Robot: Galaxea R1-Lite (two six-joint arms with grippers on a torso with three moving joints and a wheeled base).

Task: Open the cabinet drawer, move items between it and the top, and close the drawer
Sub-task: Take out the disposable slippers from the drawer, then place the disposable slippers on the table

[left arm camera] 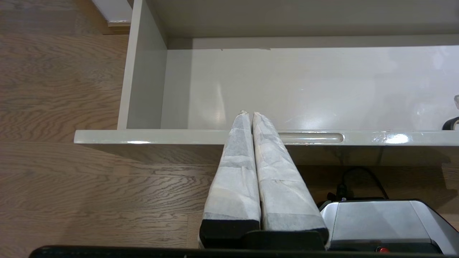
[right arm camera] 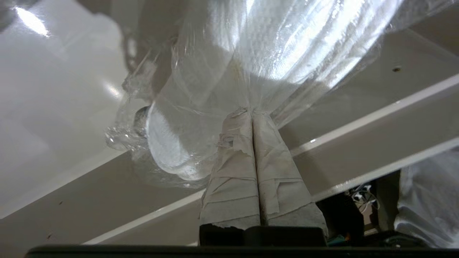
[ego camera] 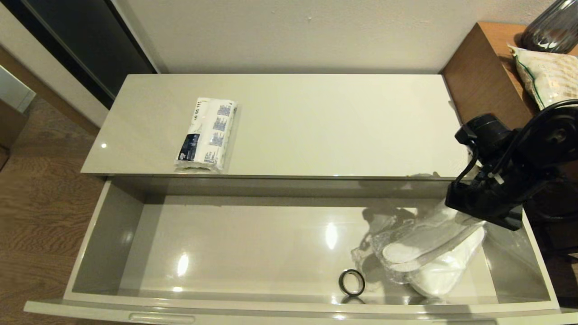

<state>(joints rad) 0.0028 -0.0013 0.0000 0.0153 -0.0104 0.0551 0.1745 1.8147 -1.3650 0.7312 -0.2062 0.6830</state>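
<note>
The long grey-beige drawer (ego camera: 104,234) stands pulled out below the glossy cream top (ego camera: 316,122). A white tissue pack (ego camera: 207,134) with a dark blue label lies on the left half of the top. White slippers in clear plastic (ego camera: 433,257) are at the drawer's right end, tilted, with one end raised. My right gripper (right arm camera: 252,111) is shut on the bag's clear plastic (right arm camera: 272,53) above that end. My left gripper (left arm camera: 249,114) is shut and holds nothing, hovering outside the drawer front near a slot handle (left arm camera: 310,137).
A small black ring (ego camera: 351,282) lies on the drawer floor beside the slippers. A brown wooden unit (ego camera: 483,76) with a patterned bag and a dark glass vase stands at the right. Wooden floor (ego camera: 40,198) lies left of the cabinet.
</note>
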